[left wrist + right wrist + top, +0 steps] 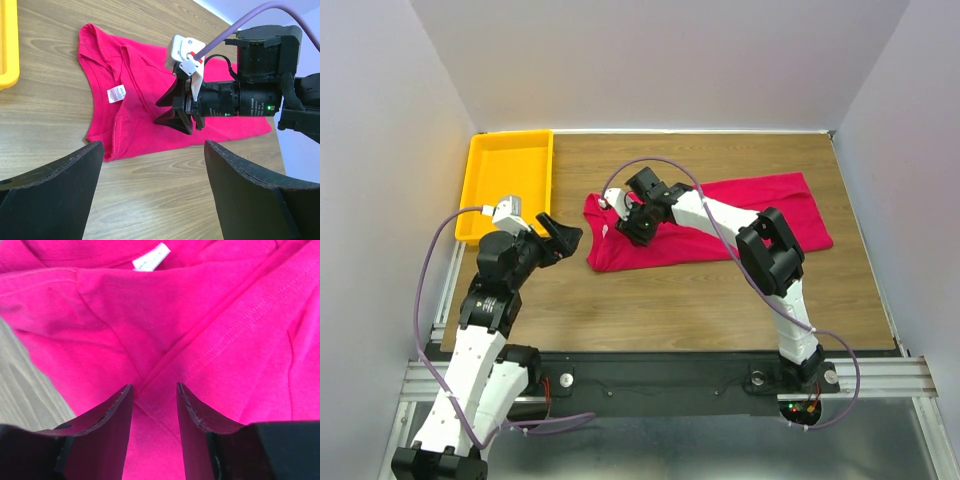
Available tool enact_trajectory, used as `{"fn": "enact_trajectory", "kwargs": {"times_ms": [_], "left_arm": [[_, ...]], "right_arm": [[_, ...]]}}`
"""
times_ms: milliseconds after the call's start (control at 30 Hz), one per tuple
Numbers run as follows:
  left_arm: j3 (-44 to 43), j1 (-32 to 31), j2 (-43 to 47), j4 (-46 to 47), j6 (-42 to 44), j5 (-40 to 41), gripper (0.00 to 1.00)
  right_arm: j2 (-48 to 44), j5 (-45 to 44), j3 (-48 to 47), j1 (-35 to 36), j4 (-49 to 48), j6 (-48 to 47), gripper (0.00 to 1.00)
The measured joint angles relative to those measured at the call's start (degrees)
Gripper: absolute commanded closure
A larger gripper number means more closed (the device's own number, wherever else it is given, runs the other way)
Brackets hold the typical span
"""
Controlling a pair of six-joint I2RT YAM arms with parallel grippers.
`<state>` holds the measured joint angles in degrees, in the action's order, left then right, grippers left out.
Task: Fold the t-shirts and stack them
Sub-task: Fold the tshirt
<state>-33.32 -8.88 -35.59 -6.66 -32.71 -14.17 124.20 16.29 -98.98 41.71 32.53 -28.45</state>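
Note:
The crimson t-shirt (760,215) lies on the table as a long strip, folded lengthwise, its collar end to the left. A white label (116,93) shows inside the collar. My right gripper (638,228) points down on the shirt's left part, just right of the collar. In the right wrist view its jaws (154,390) stand partly open astride a diagonal seam, the cloth (225,315) lying flat between them, not pinched. My left gripper (560,235) hovers over bare wood just left of the shirt, its fingers (60,190) spread wide with nothing between them.
An empty yellow tray (510,170) sits at the table's far left corner, behind my left arm. White walls close in the back and both sides. Bare wood (670,300) lies between the shirt and the near edge.

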Motion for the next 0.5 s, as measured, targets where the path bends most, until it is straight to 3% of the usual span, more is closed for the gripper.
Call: {"fn": "enact_trajectory", "kwargs": {"times_ms": [133, 333, 500], "left_arm": [[0.44, 0.02, 0.24, 0.02, -0.13, -0.07, 0.07], [1.11, 0.0, 0.24, -0.26, -0.24, -0.22, 0.08], [1.11, 0.0, 0.35, -0.28, -0.24, -0.35, 0.08]], "right_arm": [[0.0, -1.84, 0.0, -0.02, 0.0, 0.0, 0.59], [0.0, -3.48, 0.0, 0.0, 0.0, 0.11, 0.84], [0.0, -3.91, 0.0, 0.0, 0.0, 0.52, 0.94]]}}
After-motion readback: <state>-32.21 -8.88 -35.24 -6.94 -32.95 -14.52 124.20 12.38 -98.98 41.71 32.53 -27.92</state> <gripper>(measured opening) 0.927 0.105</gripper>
